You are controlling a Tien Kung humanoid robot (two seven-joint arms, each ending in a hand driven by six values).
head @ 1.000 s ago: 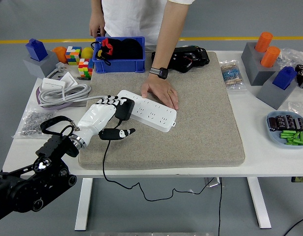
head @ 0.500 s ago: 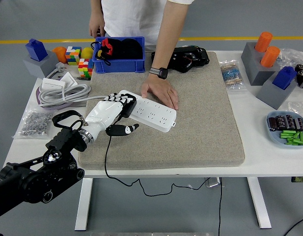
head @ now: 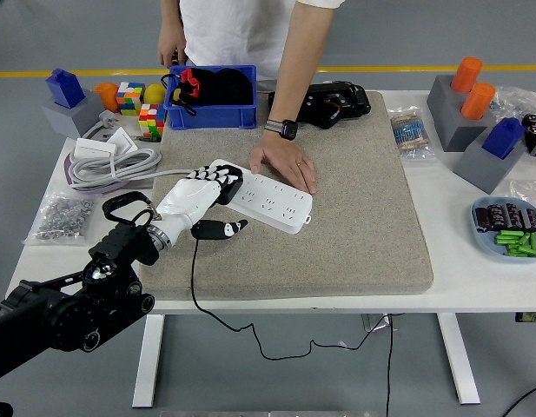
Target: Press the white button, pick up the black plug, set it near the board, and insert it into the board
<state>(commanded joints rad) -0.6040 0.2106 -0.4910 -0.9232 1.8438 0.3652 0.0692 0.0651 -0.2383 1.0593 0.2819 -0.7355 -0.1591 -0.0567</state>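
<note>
one white board lies left of centre on the grey mat, its long axis running from upper left down to lower right. the left hand has its fingers clamped on the one black plug at the board's upper-left end; the plug's cord trails down off the surface. a person's hand rests flat on the board's upper edge.

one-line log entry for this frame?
left hand: shut on black plug | plug at power strip left end | person's hand: on strip | right hand: not in view
</note>
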